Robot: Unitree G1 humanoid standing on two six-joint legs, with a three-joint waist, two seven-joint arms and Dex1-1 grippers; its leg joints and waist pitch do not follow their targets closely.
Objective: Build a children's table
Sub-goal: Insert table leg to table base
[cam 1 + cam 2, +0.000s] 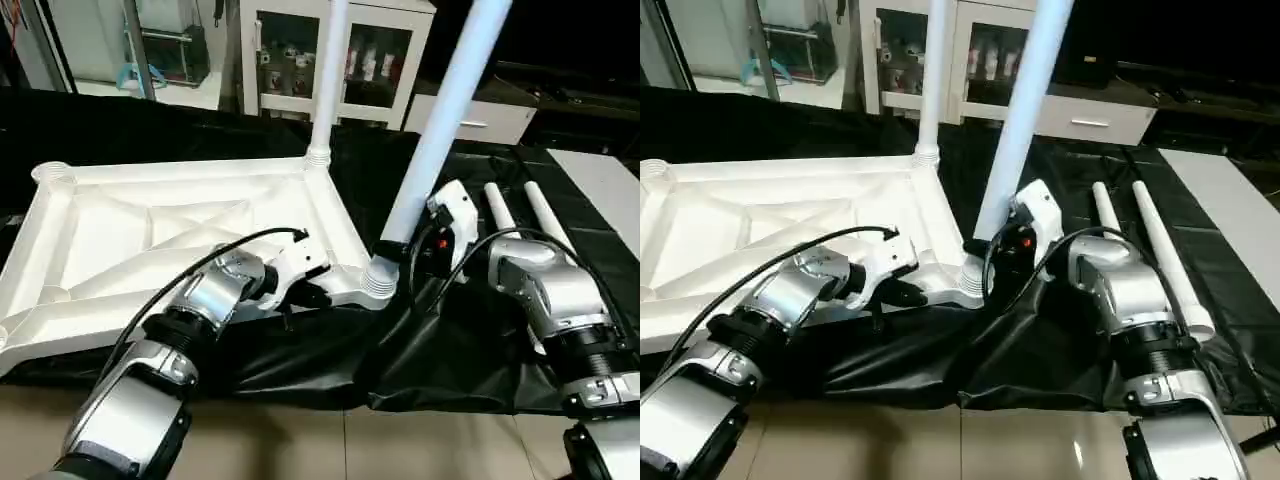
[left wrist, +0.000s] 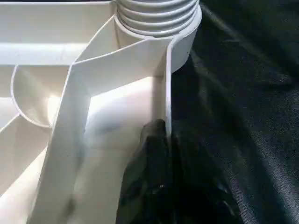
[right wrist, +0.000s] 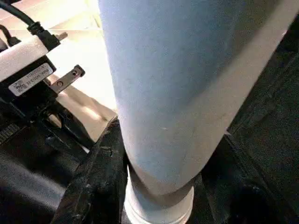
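Left eye view, one tabletop [image 1: 180, 225], four legs [image 1: 445, 110], seemingly.

This looks like a robotics lab or workshop set up indoors. A large desk [image 1: 470, 370] draped in loose black sheeting serves as the work surface, standing on a glossy tiled floor [image 1: 300, 445]. At twelve o'clock, a white glass-door cabinet [image 1: 335, 60] holds small bottles and boxes; at two o'clock sits a low white drawer unit [image 1: 480, 120].

One tabletop [image 1: 180, 215]; four legs [image 1: 447, 110]: two standing, two lying.
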